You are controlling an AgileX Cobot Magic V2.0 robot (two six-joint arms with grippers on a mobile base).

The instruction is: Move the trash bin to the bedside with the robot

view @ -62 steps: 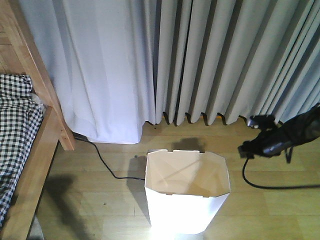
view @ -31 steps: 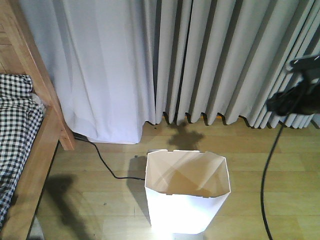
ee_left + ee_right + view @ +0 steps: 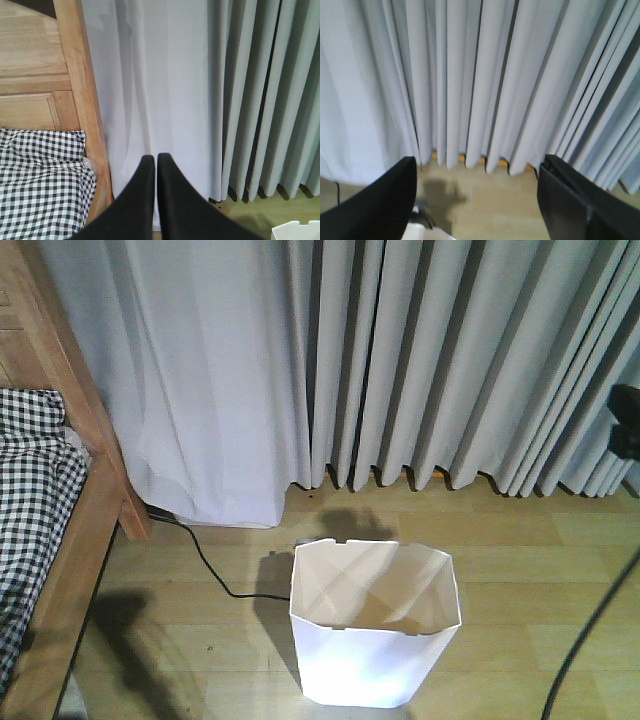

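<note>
At the far left of the front view stands the bed (image 3: 75,540), its light wooden frame running down the edge and black-and-white checked bedding (image 3: 30,500) lying inside it. Behind and to its right hang pale grey curtains (image 3: 400,360), their hems just meeting the wooden floor (image 3: 520,540). A thin black cable (image 3: 205,565) runs from the curtain foot near the bed post across the floor toward the bin (image 3: 375,625), which stands upright on the floor in the lower middle, apart from the bed, its angular rim open and cream inside bare. At the right edge, a dark part of the right arm (image 3: 627,430) shows against the curtain, and another black cable (image 3: 590,640) trails down to the bottom edge. In the left wrist view the left gripper (image 3: 152,159) has its two black fingers pressed nearly together, holding nothing, pointing at the curtain beside the bed's wooden post (image 3: 82,100); a corner of the bin's white rim shows at the lower right. In the right wrist view the right gripper (image 3: 477,167) is spread wide, its fingers (image 3: 385,200) at either side of the frame, empty, facing the curtain folds and floor.
</note>
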